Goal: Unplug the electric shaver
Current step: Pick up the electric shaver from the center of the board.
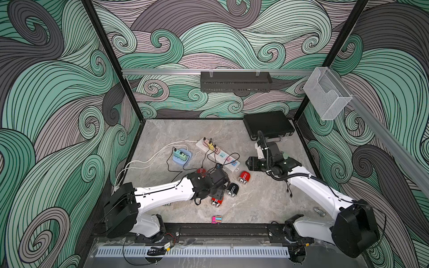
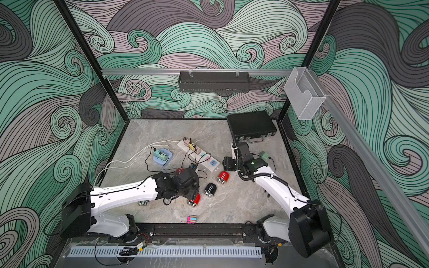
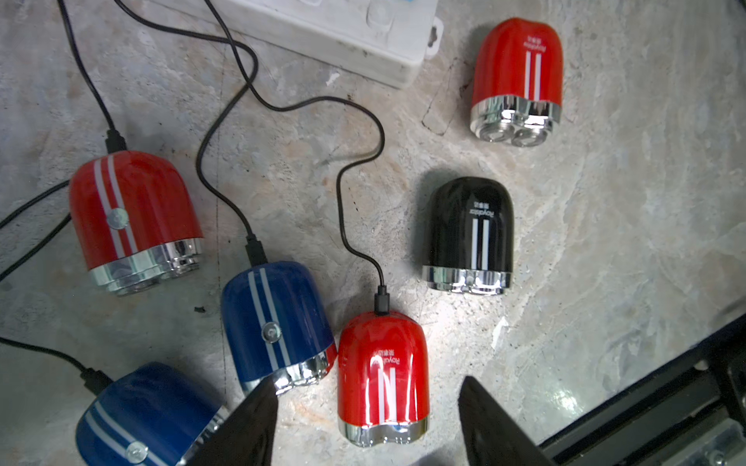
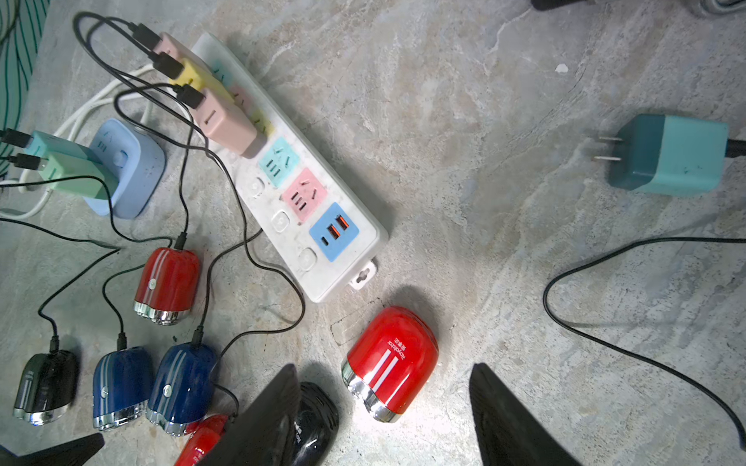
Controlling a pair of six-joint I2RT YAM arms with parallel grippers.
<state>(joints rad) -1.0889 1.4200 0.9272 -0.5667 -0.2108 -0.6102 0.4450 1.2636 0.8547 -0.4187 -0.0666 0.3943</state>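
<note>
Nearest the lens, a slotted grey cable duct (image 1: 192, 251) runs along the front edge. Just behind it a pink striped block (image 1: 216, 219) lies on the bench (image 1: 255, 208), well in front of the white power strip (image 1: 218, 153).

Left of the power strip sits a blue socket base (image 1: 185, 160) with two green adapters plugged in. Pink and yellow adapters (image 4: 202, 92) stand on the strip's far end, each feeding a black lead.

In front of the strip's near end, the left claw (image 3: 369, 381) hangs over a huddle of shavers, its fingers (image 3: 250, 423) spread wide and gripping nothing. Between them, touching neither, lies the corded red shaver (image 3: 383, 375), chrome head toward the claw, with its black cable (image 3: 363, 161) plugged into the rounded end. A blue shaver (image 3: 278, 322), also corded, lies just beside it.

Closer to the strip, a black shaver (image 3: 470, 234) and a loose red shaver (image 3: 516, 80) lie with no cable, the red one just off the strip's near corner.

The right claw (image 4: 383, 369) hovers above that loose red shaver, fingers apart and holding nothing.

Well to the right of the strip, a teal adapter (image 4: 670, 155) lies unplugged on its side, prongs bare and pointing toward the strip. Beyond the strip, at the back right, sits a closed black case (image 1: 269, 125).
</note>
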